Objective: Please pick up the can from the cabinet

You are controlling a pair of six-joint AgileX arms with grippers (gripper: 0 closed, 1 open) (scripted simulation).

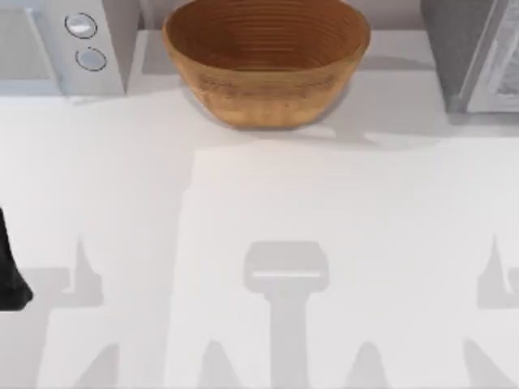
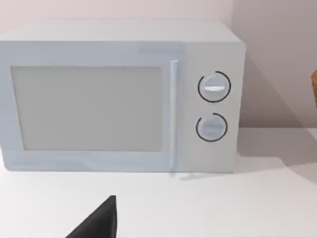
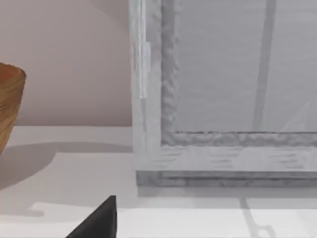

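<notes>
The cabinet [image 3: 223,94] stands at the tabletop's [image 1: 259,211] right rear, beside a wooden bowl [image 1: 266,61] and microwave [image 2: 119,96]; either tool's grip state cannot be told.

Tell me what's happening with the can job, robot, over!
Left arm parked at the table's left edge. Right gripper facing the cabinet. Cabinet door looks shut; can's spot, cannot tell. Bowl beside it, not blocking.

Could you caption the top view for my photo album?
Wooden bowl between a microwave and a grey cabinet on a white table.
</notes>
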